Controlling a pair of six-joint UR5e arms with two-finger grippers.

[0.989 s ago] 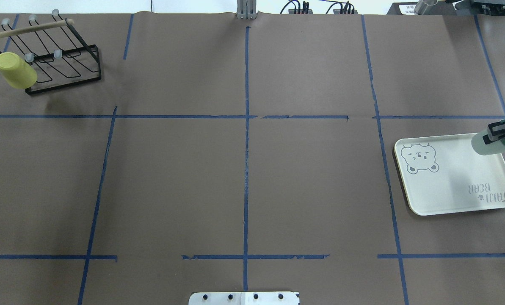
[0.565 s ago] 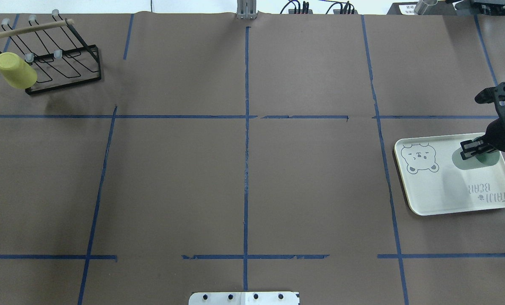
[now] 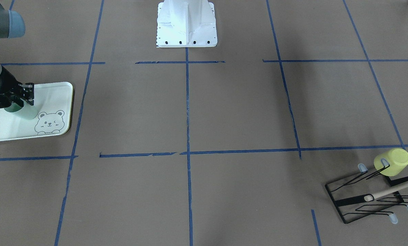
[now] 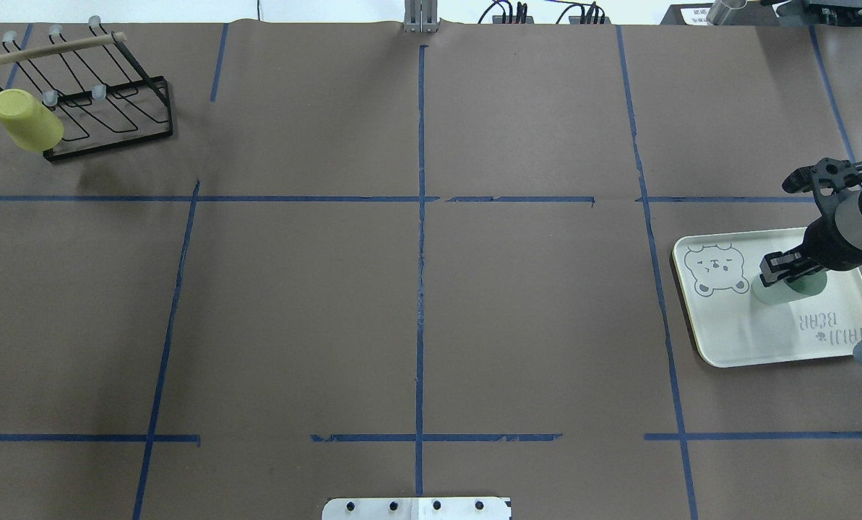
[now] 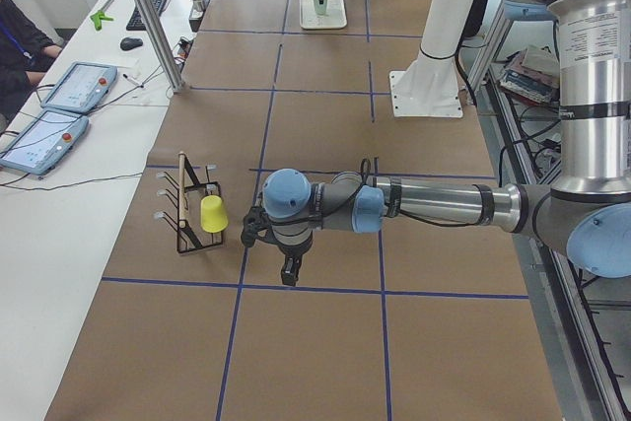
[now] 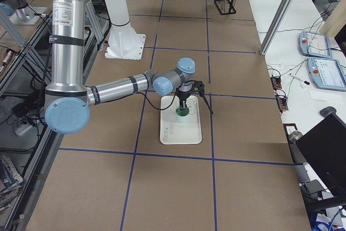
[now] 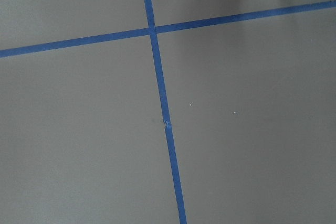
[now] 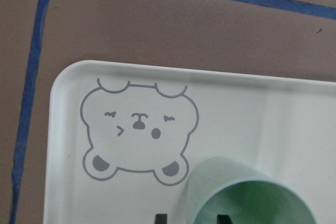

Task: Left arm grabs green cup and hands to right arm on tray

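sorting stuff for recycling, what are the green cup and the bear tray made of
The green cup: probably plastic, smooth with a soft sheen on its thin moulded wall. The tray: likely plastic or melamine, matte pale surface, rounded moulded rim.

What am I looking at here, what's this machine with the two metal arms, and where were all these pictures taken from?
These are two jointed robot arms at a brown table marked with blue tape. Fixed cameras look from above, from across the table and from each end; a small camera sits on each wrist. The right gripper, a two-finger clamp, has let go of a green cup on a pale tray with a bear drawing. The left arm hangs over the table near a wire rack carrying a yellow cup; its wrist camera shows only table and tape.
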